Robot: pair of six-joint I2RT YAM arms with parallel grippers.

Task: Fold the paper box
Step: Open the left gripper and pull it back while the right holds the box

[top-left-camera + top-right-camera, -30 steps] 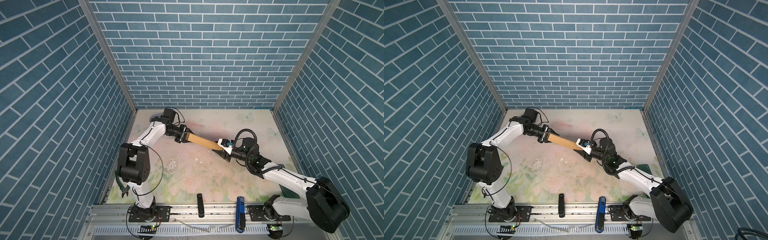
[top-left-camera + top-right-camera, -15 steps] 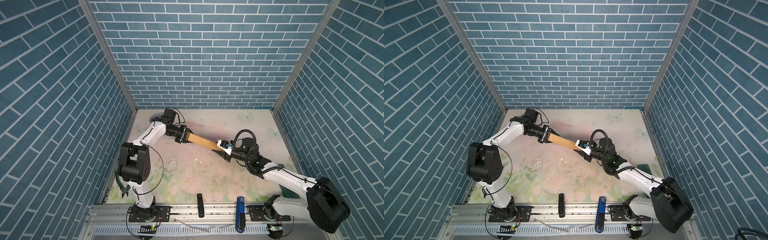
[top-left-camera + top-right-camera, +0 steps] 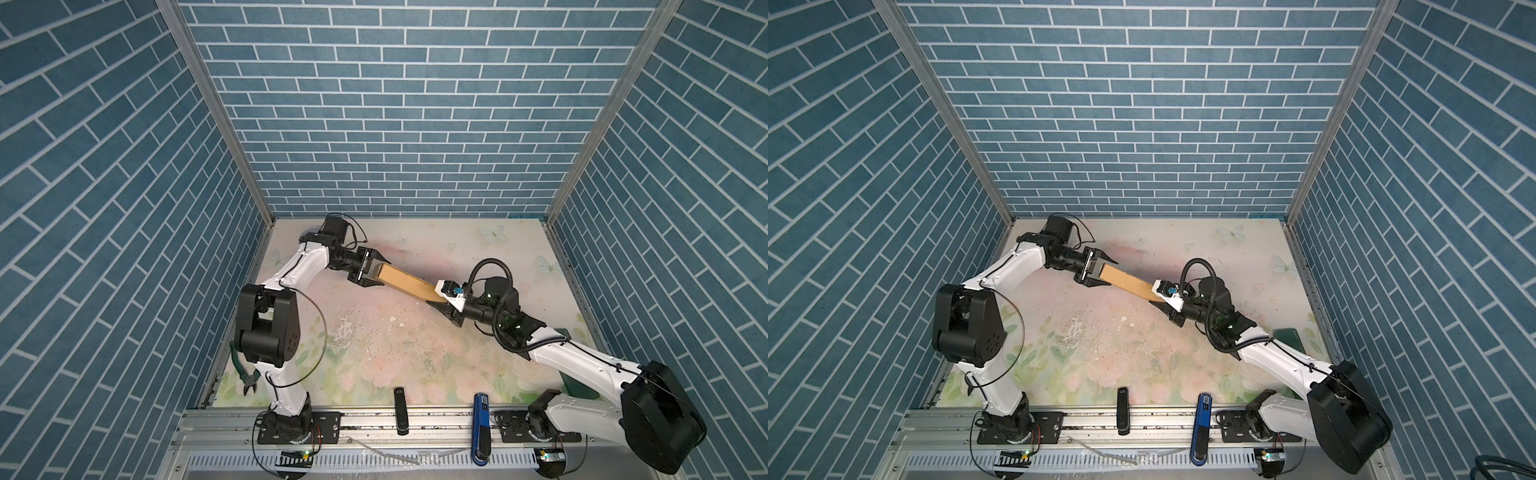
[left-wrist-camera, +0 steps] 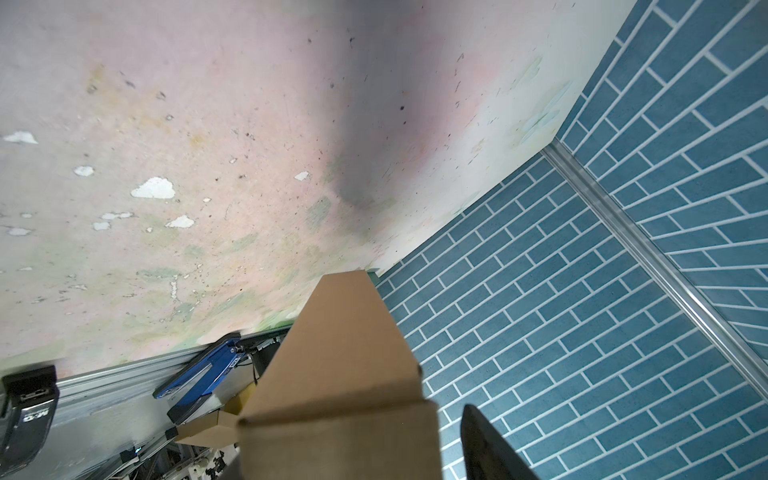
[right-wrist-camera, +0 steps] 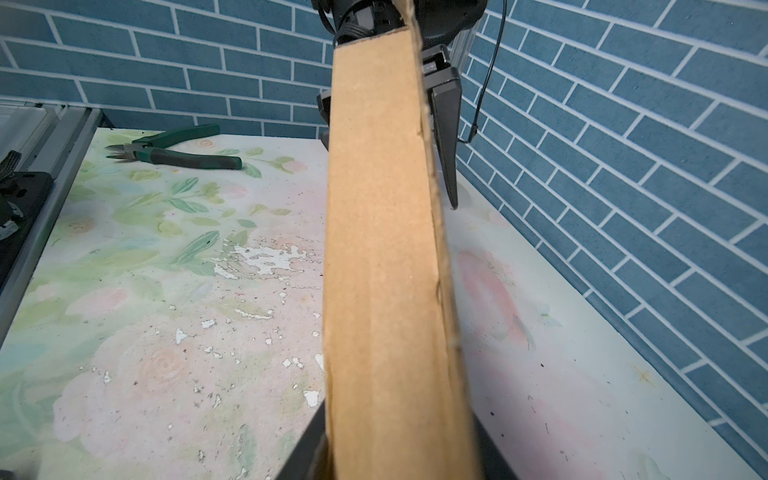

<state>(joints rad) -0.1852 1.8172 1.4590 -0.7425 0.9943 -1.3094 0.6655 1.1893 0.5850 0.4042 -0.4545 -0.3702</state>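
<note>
The paper box (image 3: 409, 282) is a long, narrow tan cardboard piece held above the table, spanning between both arms in both top views (image 3: 1129, 283). My right gripper (image 3: 438, 297) is shut on its near end; in the right wrist view the dark fingers (image 5: 307, 444) press both sides of the cardboard (image 5: 382, 270). My left gripper (image 3: 372, 272) stands open around the far end. In the left wrist view a gap shows between the box (image 4: 345, 374) and one finger (image 4: 486, 444); the other finger is hidden behind the cardboard.
Green-handled pliers (image 3: 245, 370) lie at the table's front left corner. A black stapler (image 3: 400, 409) and a blue stapler (image 3: 481, 419) sit on the front rail. A dark green object (image 3: 1287, 336) lies by the right wall. Blue brick walls enclose three sides.
My left gripper's jaws have spread apart and let go of the box's far end. The right gripper keeps its hold, and the box has barely moved.
</note>
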